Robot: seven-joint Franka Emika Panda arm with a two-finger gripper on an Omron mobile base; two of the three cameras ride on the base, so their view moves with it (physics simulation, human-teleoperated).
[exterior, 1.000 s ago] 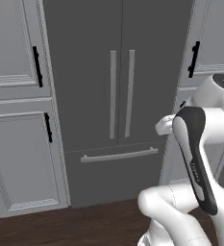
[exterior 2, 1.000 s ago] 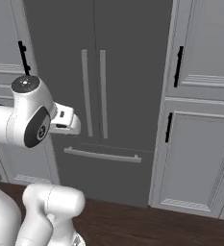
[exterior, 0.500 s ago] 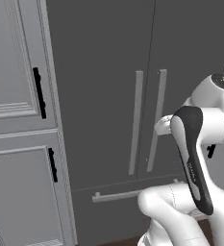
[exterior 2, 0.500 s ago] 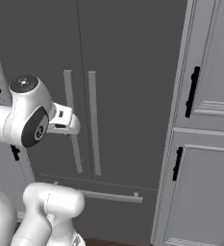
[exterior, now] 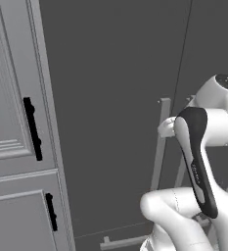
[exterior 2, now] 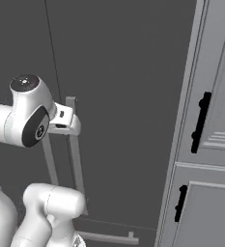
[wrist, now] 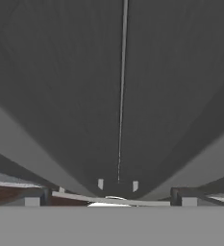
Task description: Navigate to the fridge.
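Left base view has the fridge (exterior: 115, 98) looming dark and flat right in front of me, its door seam running up the right side of the view, one vertical bar handle (exterior: 159, 147) showing beside my arm and the light grey cabinets (exterior: 12, 122) with black handles (exterior: 32, 128) hard against its left edge. Down in the hand view my claw (wrist: 107, 196) points along the doors, fingertips (wrist: 32, 197) spread wide apart, gripping nothing.

grey panelled cabinets (exterior: 12, 122), black handles (exterior 2: 200, 123)
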